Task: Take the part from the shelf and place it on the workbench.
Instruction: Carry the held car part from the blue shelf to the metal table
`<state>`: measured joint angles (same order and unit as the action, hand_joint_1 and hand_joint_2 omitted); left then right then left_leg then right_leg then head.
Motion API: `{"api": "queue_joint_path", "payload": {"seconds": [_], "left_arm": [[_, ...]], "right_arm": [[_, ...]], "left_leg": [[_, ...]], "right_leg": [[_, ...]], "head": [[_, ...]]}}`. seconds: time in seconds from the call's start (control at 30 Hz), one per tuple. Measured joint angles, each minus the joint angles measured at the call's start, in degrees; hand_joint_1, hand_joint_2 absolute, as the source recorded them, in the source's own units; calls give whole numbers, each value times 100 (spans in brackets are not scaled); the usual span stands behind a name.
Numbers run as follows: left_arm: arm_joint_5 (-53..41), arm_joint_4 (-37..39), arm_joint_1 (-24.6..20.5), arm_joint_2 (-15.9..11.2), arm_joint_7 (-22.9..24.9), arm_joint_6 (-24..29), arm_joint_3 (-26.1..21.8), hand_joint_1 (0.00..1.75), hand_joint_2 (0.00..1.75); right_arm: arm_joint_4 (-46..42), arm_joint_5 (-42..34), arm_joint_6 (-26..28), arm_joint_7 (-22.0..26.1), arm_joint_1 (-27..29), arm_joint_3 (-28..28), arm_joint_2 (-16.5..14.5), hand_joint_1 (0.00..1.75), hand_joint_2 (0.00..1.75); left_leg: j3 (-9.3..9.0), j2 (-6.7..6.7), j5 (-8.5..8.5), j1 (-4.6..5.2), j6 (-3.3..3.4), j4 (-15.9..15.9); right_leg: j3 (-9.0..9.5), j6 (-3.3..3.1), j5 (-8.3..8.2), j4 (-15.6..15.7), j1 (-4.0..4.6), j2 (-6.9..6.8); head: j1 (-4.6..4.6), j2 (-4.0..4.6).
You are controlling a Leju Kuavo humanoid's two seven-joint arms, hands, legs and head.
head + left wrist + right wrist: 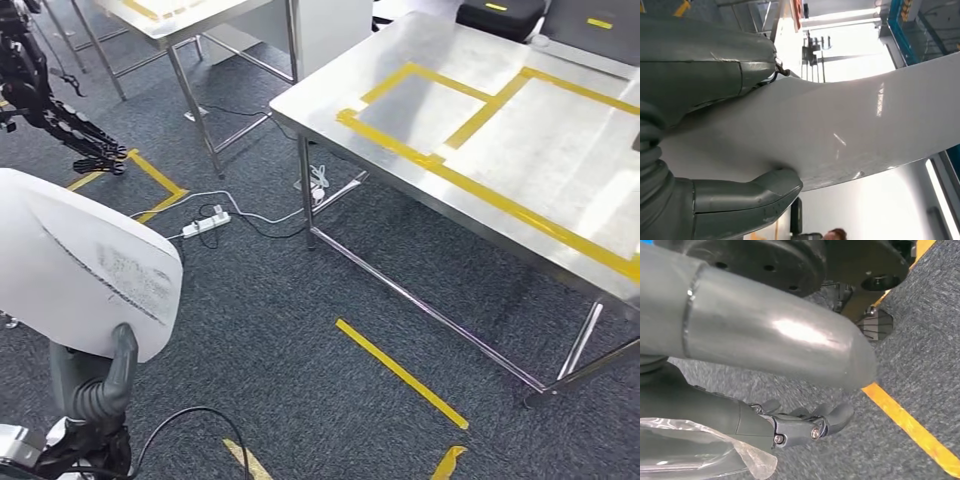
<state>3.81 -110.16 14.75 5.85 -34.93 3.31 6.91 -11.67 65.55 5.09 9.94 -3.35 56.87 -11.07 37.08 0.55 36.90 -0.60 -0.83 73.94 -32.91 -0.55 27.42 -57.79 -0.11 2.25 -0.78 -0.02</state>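
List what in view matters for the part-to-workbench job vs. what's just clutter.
Job:
- white part, held by the left hand, thumb and fingers pressed on it
- steel workbench with yellow tape outlines
- right hand, holding nothing

Lying about:
- power strip and cables on the carpet
- second table
- yellow floor tape

left hand (102, 385): grey, ribbed cover, thick rounded thumb, lower left of head view | black cable looping beside it, silver and black wrist parts below | right hand (791, 425): glossy grey thumb with a seam ring, darker fingers with small silver screws at the joints, clear plastic film at lower left
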Motion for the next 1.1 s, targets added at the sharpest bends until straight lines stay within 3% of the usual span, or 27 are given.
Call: {"api": "queue_joint_path", "payload": {"seconds": [0.03,0.07,0.13,0.2,0.27,0.3,0.37,0.43,0.5,0.53,0.57,0.63,0.7,0.8,0.87,0.93,1.0,1.03,1.1], "left_arm": [[-2,0,-3,-1,4,-18,0,175,175],[-3,0,-9,-2,8,-34,0,175,175],[-4,0,-27,-1,13,-59,-2,175,175],[-5,2,-48,0,20,-76,-7,175,175],[-2,4,-70,4,17,-102,-10,175,175],[11,4,-84,9,7,-130,-11,175,175],[58,3,-101,30,-34,-206,-16,175,175],[96,2,-98,45,-58,-259,-25,175,175],[103,2,-96,50,-73,-281,-31,175,175],[108,2,-99,53,-82,-292,-32,175,175],[112,2,-99,56,-87,-302,-34,175,175],[120,2,-100,60,-92,-316,-40,175,175],[123,1,-103,61,-90,-320,-51,175,175],[126,-1,-117,62,-87,-328,-57,175,175],[126,-4,-123,62,-87,-331,-62,175,175],[126,-8,-112,61,-85,-331,-74,175,175],[126,-9,-100,60,-83,-331,-83,175,175],[126,-9,-99,59,-83,-330,-84,175,175],[123,-9,-100,58,-81,-319,-87,175,175]], "right_arm": [[0,-12,-1,0,5,0,-3,0,0],[0,-22,-1,-1,10,1,-5,0,0],[0,-32,-2,-5,8,2,-13,0,0],[0,-33,-2,-13,2,2,-20,0,0],[0,-32,-1,-16,20,2,-23,0,0],[0,-29,-1,-16,34,2,-23,0,0],[0,-25,2,-14,41,2,-24,0,0],[0,-22,2,-10,27,2,-25,0,0],[0,-16,1,-5,26,2,-24,0,0],[0,-9,0,-3,32,2,-24,0,0],[0,-2,0,-2,38,2,-23,0,0],[0,8,1,-1,32,2,-23,0,0],[0,10,1,2,15,2,-26,0,0],[0,12,0,4,29,2,-27,0,0],[0,11,2,4,32,3,-27,0,0],[0,10,3,4,15,4,-27,0,0],[0,11,2,4,12,4,-27,0,0],[0,12,1,4,18,4,-27,0,0],[0,14,1,26,27,4,-28,0,0]], "left_leg": [[-6,-20,-117,1,16,-53],[-105,-55,-320,1,36,-310],[-401,-302,-713,-11,79,-1046],[-561,-512,-827,-15,97,-1471],[-577,-460,-814,-1,120,-1545],[-586,-387,-831,-1,149,-1575],[-607,-224,-866,-13,215,-1639],[-609,-42,-870,-6,248,-1654],[-609,143,-861,1,252,-1654],[-612,225,-853,0,248,-1653],[-622,302,-843,-3,238,-1652],[-656,432,-807,7,192,-1645],[-686,541,-771,40,130,-1627],[-734,657,-726,37,45,-1612],[-667,438,-538,1,-7,-1380],[-369,122,-172,-16,-26,-699],[-46,14,39,-12,-17,-51],[7,-4,-17,-7,0,18],[-175,-69,-417,6,62,-472]], "right_leg": [[6,-1,-1,-3,6,89],[14,0,-2,-7,8,178],[9,17,-2,-26,10,338],[-46,74,-18,-49,-3,479],[-119,156,-51,-40,-32,609],[-151,186,-45,-52,-37,592],[-313,237,133,-321,-18,297],[-639,279,491,-1007,-10,-70],[-904,317,670,-1563,-31,-177],[-894,333,608,-1556,-43,-205],[-768,344,459,-1330,-56,-247],[-326,348,140,-546,-48,-486],[-53,282,29,-79,-21,-652],[-39,145,31,-36,-5,-500],[-30,65,11,-20,-22,-367],[-29,12,2,-16,-26,-220],[-28,-8,-2,-17,-10,-51],[-23,-10,-4,-18,0,36],[-4,-9,-5,-20,10,193]], "head": [[-2,0],[-2,0],[-3,0],[-5,0],[-6,0],[-7,0],[-39,0],[-67,0],[-67,0],[-68,0],[-68,0],[-73,0],[-64,0],[-48,0],[-31,0],[-4,0],[3,0],[2,0],[2,0]]}}
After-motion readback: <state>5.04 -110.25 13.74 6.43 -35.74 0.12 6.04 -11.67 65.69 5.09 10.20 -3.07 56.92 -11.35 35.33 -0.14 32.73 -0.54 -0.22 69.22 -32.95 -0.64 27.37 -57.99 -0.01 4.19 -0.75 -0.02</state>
